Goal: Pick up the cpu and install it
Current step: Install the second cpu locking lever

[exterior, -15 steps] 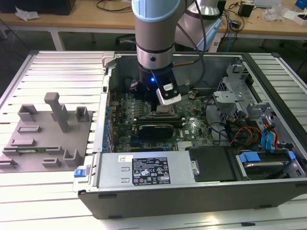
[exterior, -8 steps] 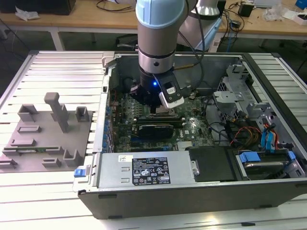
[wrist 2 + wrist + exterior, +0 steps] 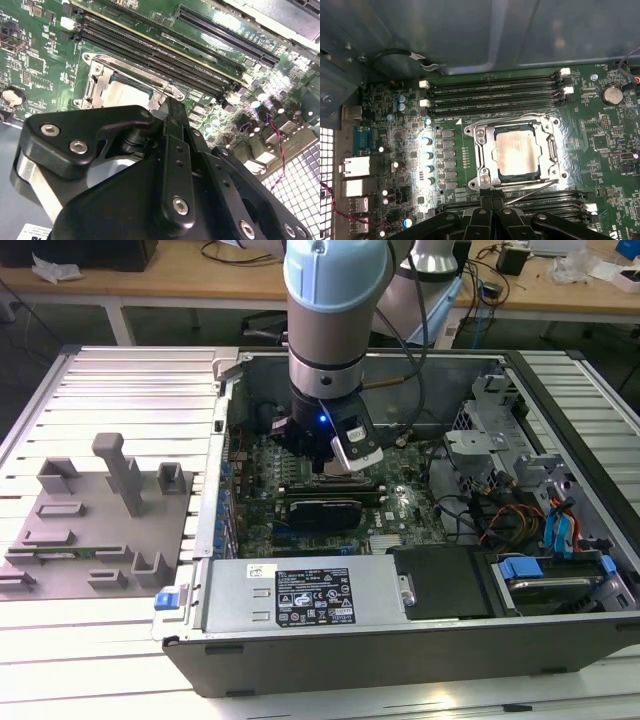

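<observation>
As the first wrist view shows, cpu (image 3: 518, 151) lies in socket (image 3: 481, 150).

The whole open computer case (image 3: 400, 645) is taken in from high up and well back in the exterior view, angled downward. Both wrist views are held close over the motherboard (image 3: 600, 145). The first is aimed nearly straight down, the second slanted past the end effector (image 3: 170, 107). The socket (image 3: 482, 150) (image 3: 97, 82) is shared by both.
</observation>
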Controlling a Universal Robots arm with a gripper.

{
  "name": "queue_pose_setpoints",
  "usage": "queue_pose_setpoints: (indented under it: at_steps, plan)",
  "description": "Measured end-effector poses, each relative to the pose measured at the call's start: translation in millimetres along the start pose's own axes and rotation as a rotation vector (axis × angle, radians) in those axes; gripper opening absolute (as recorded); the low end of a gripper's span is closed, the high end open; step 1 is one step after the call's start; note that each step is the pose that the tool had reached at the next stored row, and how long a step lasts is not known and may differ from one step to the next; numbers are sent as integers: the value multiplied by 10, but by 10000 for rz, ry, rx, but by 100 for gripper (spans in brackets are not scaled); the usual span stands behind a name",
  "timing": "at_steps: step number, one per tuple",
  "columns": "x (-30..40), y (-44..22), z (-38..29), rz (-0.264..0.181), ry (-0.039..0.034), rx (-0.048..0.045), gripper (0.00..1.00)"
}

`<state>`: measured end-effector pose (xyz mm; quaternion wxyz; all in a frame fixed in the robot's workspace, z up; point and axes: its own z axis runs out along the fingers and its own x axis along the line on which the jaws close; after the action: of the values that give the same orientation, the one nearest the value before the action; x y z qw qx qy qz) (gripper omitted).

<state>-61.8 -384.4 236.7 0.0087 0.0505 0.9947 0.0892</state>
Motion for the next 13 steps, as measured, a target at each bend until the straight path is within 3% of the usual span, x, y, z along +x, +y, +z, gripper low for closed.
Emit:
queue_pose_setpoints:
  at_steps: [13]
  plan:
    - [40, -33, 156, 0, 1, 2, 11]
